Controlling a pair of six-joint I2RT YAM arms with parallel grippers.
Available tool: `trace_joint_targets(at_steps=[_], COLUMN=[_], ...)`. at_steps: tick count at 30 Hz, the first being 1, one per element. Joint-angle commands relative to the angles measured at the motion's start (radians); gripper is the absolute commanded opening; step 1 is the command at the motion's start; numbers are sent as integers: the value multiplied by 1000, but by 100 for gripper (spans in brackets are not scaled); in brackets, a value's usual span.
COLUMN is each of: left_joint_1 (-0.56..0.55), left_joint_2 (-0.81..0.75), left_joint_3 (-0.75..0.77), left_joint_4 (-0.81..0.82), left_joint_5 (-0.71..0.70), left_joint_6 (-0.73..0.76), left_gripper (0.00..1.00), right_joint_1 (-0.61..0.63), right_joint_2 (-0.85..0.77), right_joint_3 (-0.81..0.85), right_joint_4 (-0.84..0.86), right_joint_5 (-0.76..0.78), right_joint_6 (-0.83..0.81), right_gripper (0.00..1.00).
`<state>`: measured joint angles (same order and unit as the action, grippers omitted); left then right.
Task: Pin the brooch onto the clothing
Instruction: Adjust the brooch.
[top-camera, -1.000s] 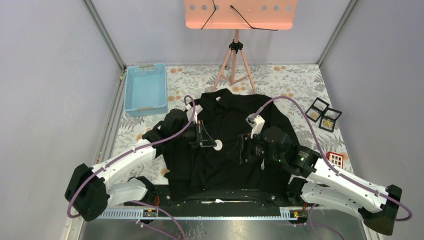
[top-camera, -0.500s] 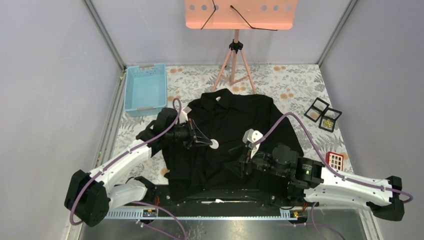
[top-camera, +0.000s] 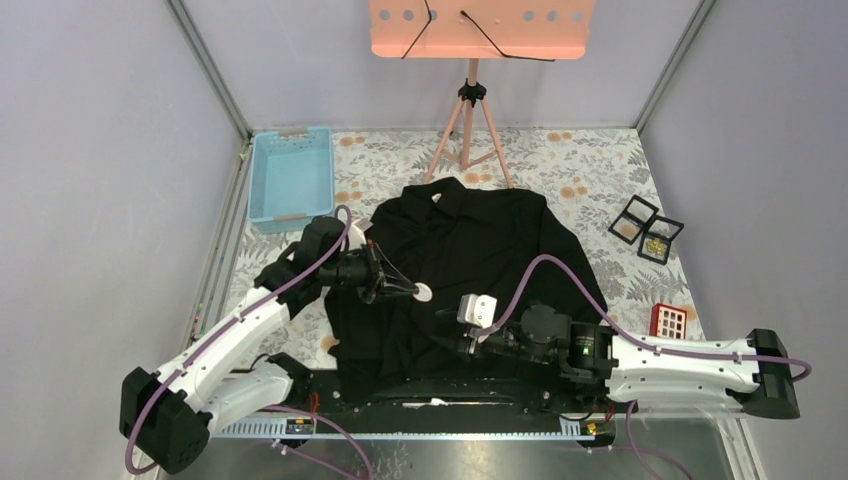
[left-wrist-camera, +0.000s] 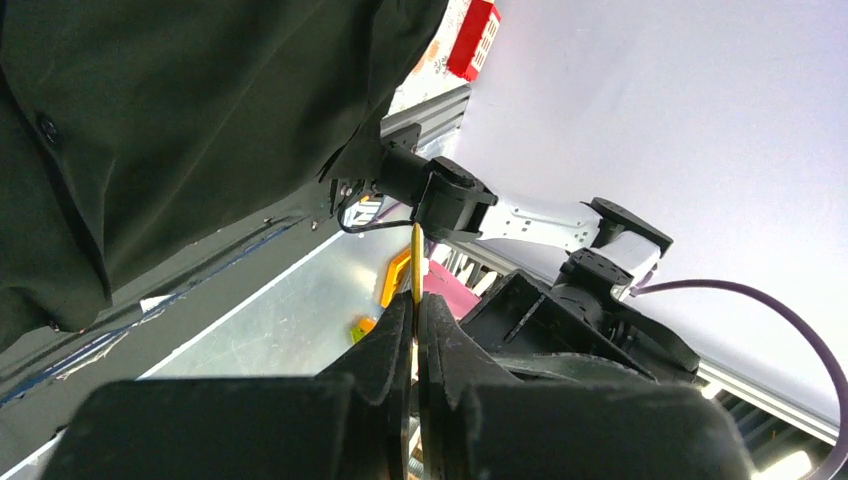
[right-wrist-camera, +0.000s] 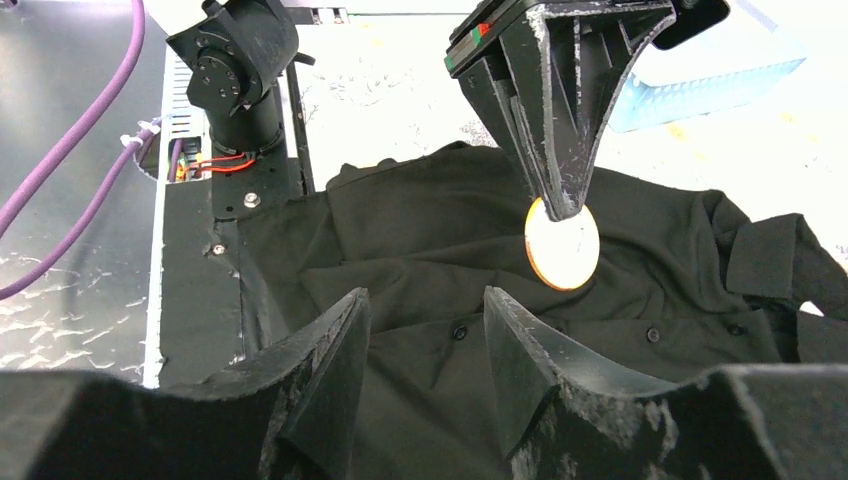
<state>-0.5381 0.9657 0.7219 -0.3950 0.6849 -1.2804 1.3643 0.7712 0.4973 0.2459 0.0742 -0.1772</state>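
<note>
Brooch (right-wrist-camera: 562, 250) and shirt (top-camera: 470, 240) call for opposite handling. The brooch, a small round disc, pale with an orange rim, is clamped by its upper edge between the fingertips of the left gripper (right-wrist-camera: 560, 195). The rest of it hangs free below them, above the black cloth. It looks light and rigid, yet thin and smooth. In the left wrist view it shows only as a narrow gold sliver between the pressed-together fingers, so the rim is probably the only hold it offers, and a nudge could turn it in that pinch.

The shirt lies spread under both sets of fingers, soft, limp and creased, and would likely bunch or slide rather than resist a pin. The right gripper (right-wrist-camera: 425, 298) hovers high over the lower front, its fingers parted with nothing between them. The button placket (right-wrist-camera: 560, 325) runs just beyond their tips, and the brooch hangs farther out ahead. A fold pinched up beside the placket, beneath the disc, seems the best place to steady the cloth. Whether the pin is open cannot be told.
</note>
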Motion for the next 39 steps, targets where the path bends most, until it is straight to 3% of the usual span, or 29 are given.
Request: trace_joint_targets(at_steps=[1,11,39], left_joint_1=[4,5,8], left_joint_2=[-26,-63,-88], left_joint_3=[64,56,49], left_joint_4=[-42,-54,-127], left_joint_5=[15,9,-6], left_joint_6=[-30,-41,-16], left_gripper=[0,0,0], right_joint_1=[36,47,49], right_joint_2=[27,102,153], right_joint_3=[3,-18,15], right_joint_4=[122,223,227], right_joint_5=[52,127,151], right_joint_6=[-82,-117,-146], right_gripper=[52,49,45])
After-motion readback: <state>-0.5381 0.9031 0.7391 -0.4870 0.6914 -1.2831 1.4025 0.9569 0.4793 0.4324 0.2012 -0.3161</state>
